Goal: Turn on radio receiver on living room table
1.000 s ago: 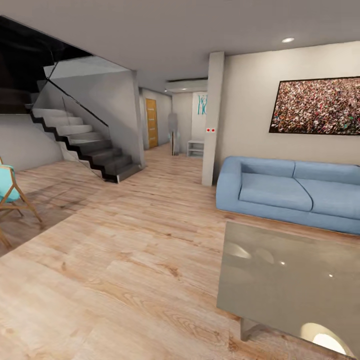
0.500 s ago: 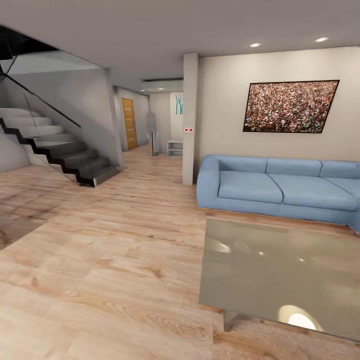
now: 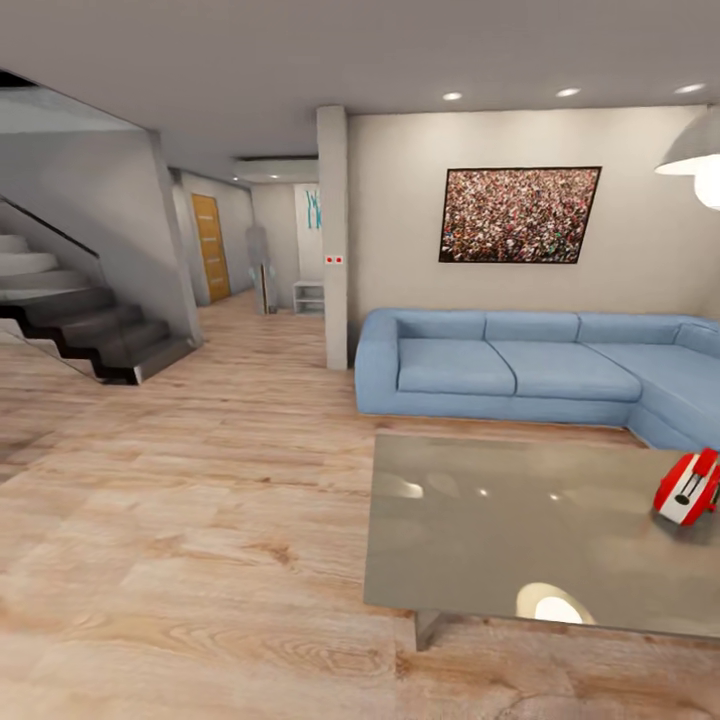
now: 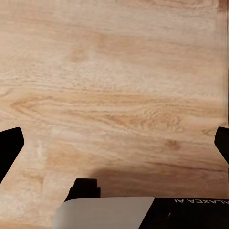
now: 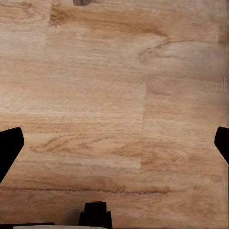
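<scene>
A living room with a light wood floor (image 3: 200,520) is seen from the robot's head: one blue L-shaped sofa (image 3: 520,375) stands along a white wall under one framed crowd picture (image 3: 518,215), with one grey pendant lamp (image 3: 695,160) at the upper right edge and one dark staircase (image 3: 80,330) at the far left. In the foreground right lies one low worktop (image 3: 480,540) with a glossy grey reflective top. One small red radio receiver (image 3: 688,487) is seen tilted on the worktop near its right side, close to the picture's edge, well apart from the robot. In each wrist view only floor planks are faced; the left tool (image 4: 114,145) and the right tool (image 5: 114,145) each show two dark fingertips held wide apart, with nothing between them. The step in hand is judged to be the approach: the base would best be brought round toward the worktop's right part until the radio sits centred and within reach, before either arm is raised, and the worktop's edge should be kept off
</scene>
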